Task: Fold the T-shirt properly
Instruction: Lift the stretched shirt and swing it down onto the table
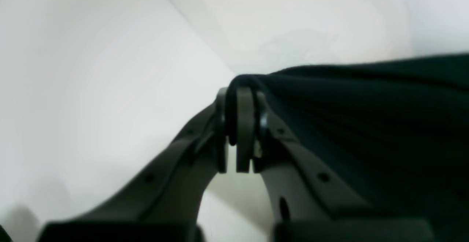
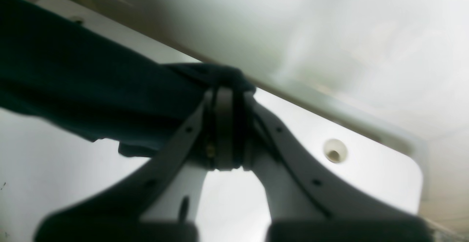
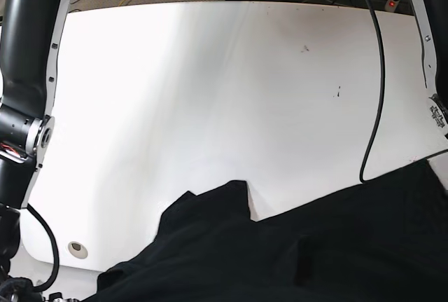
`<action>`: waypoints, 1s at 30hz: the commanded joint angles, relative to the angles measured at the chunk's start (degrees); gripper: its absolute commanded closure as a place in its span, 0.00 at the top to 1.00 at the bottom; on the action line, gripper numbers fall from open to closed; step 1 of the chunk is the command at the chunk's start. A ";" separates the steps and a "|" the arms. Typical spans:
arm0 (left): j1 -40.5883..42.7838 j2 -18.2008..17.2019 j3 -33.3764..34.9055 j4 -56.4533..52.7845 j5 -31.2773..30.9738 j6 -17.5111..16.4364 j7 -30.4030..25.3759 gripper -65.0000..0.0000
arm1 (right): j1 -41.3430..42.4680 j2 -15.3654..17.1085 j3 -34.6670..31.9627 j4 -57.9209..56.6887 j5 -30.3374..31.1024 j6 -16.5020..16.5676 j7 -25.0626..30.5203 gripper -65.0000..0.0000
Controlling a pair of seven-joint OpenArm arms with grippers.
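White table [image 3: 210, 92], smooth, matte; small round hole near its front corner. Right gripper [image 2: 224, 99] clamped on a bunched fold of shirt [image 3: 280, 253]. Shirt is black, soft, hanging over table's near edge, likely lifted to spread it. Left gripper [image 1: 242, 95] pinches its hem likewise, cloth taut between.

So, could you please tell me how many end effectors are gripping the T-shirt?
2: the left end effector and the right end effector each pinch the T-shirt.
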State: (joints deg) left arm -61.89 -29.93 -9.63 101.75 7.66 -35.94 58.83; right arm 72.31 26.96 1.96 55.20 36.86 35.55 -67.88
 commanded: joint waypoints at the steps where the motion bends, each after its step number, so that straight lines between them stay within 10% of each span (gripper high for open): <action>1: 0.13 -0.35 -0.09 1.85 -0.06 -0.85 -1.11 0.00 | 2.49 1.48 0.55 1.20 0.98 -0.08 0.84 0.00; 13: 23.87 2.72 -5.62 11.78 -0.14 -4.06 1.17 0.00 | -11.17 5.08 8.46 2.60 12.24 -0.08 0.67 0.00; 30: 53.76 8.97 -12.13 13.81 -0.23 -4.06 1.26 0.00 | -40.36 5.00 21.21 15.35 12.59 -0.08 -1.00 0.00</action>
State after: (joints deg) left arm -7.99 -20.56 -21.37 114.61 7.68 -40.56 61.10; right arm 30.98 30.55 22.41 68.93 48.01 35.38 -70.83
